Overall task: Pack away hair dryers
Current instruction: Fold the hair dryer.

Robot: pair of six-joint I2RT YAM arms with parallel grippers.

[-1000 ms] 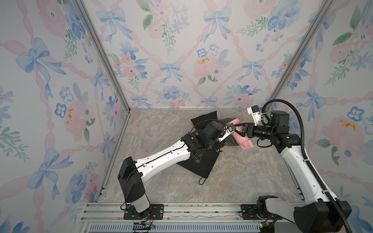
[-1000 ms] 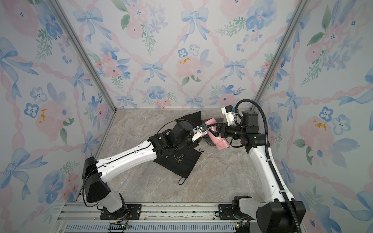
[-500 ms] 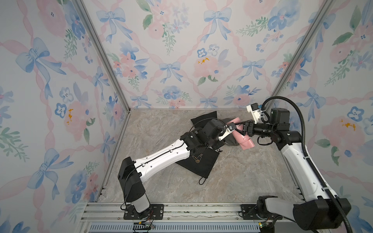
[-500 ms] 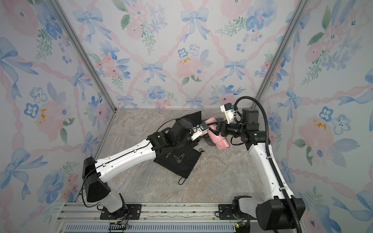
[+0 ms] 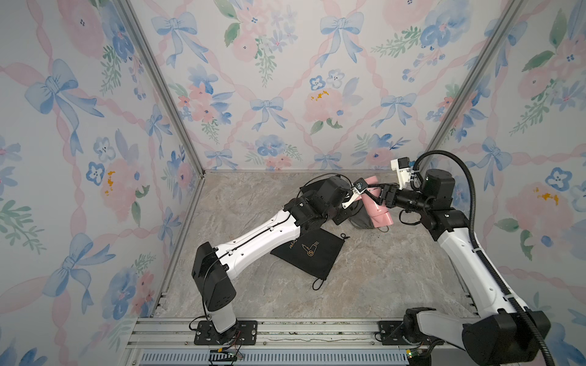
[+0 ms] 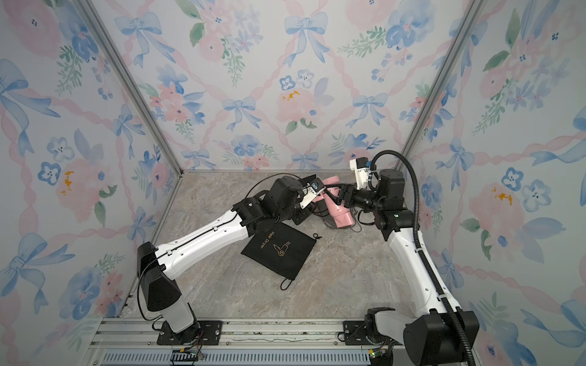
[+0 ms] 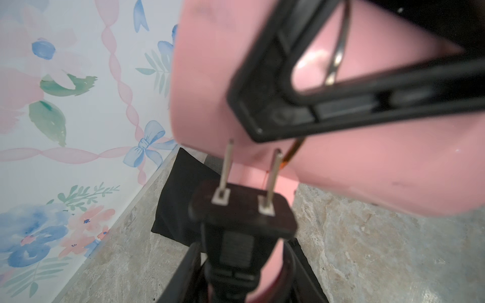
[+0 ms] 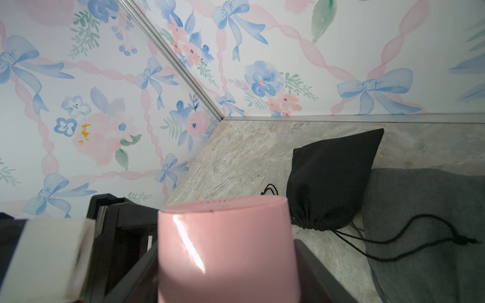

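Right wrist view: right gripper (image 8: 225, 275) jaws straddle the dryer (image 8: 223, 236), whether clamped I cannot tell; left gripper (image 7: 241, 275) jaws clamp its handle. Mid-handover, I'd say; next, the grey pouch (image 8: 420, 210) needs its mouth opened.

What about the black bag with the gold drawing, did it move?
No. The black bag lies at the same spot, its string loop just as near the front metal rail as before.

White-shelled arms (image 5: 263, 236), black joints (image 5: 215, 279), corrugated black cable (image 5: 472, 202).
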